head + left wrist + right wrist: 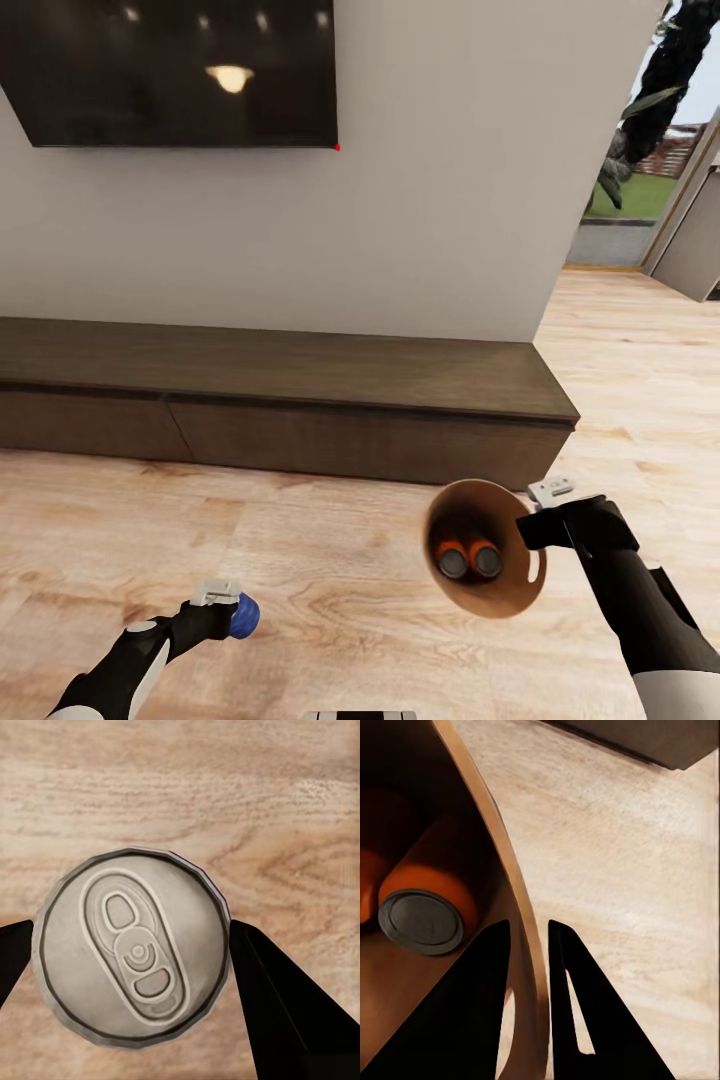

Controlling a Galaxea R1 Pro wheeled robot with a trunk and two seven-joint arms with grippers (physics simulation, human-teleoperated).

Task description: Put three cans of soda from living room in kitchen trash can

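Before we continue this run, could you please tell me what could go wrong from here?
1. The right tool pinches only the rim of the copper trash can, which hangs tilted with its mouth sideways; the two orange soda cans could roll out.
2. The left tool holds the blue soda can over bare wooden floor; a slip would send it rolling.

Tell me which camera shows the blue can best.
The left wrist view: the can sits large there, its silvery top with pull tab facing the camera between the left jaws. The head view shows it small, as a blue body at the left gripper. The right wrist view gives orange cans instead.
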